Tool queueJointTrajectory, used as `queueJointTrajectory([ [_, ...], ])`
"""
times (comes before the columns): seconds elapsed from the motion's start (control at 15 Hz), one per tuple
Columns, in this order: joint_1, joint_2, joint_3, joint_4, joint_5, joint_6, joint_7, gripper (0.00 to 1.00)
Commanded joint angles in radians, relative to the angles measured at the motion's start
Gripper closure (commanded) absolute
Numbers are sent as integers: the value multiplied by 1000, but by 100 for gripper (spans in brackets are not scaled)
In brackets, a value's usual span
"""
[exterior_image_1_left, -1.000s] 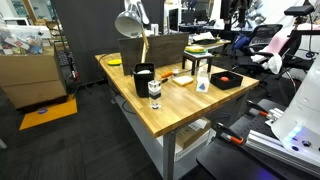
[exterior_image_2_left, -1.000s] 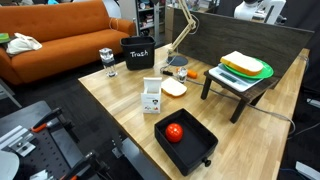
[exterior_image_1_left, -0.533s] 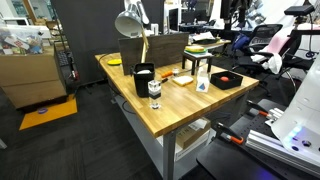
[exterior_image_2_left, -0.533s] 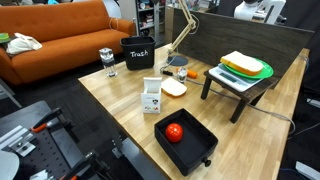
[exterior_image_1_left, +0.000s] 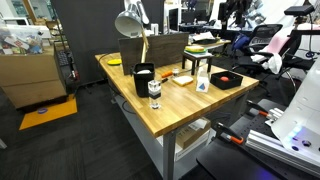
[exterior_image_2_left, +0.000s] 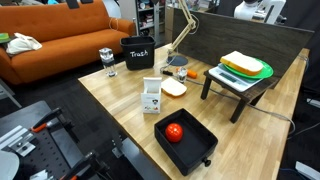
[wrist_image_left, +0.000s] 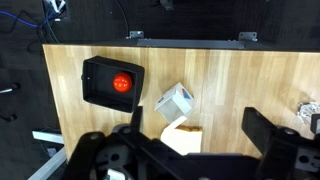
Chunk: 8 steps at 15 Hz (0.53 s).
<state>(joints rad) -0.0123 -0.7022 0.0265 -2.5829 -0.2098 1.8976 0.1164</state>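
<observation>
In the wrist view the gripper (wrist_image_left: 195, 135) is matte black throughout. Its two fingers (wrist_image_left: 110, 155) are thick and built of linked pieces. The left one has rounded, knuckle-like joints with curved edges that catch a dull sheen, and the right one looks blockier, with flat faces and a squared corner. Screws and markings are too dark to make out. In an exterior view only a small part of the arm (exterior_image_2_left: 258, 10) shows at the top edge: the dark tips of the gripper.
</observation>
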Motion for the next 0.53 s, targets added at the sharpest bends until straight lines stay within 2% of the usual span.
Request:
queueJointTrajectory([
  [0.0, -18, 25, -8, 12, 6, 16, -11, 0],
  [0.2, -24, 74, -21, 36, 6, 29, -16, 0],
  [0.47, -23, 74, -20, 39, 6, 29, -16, 0],
])
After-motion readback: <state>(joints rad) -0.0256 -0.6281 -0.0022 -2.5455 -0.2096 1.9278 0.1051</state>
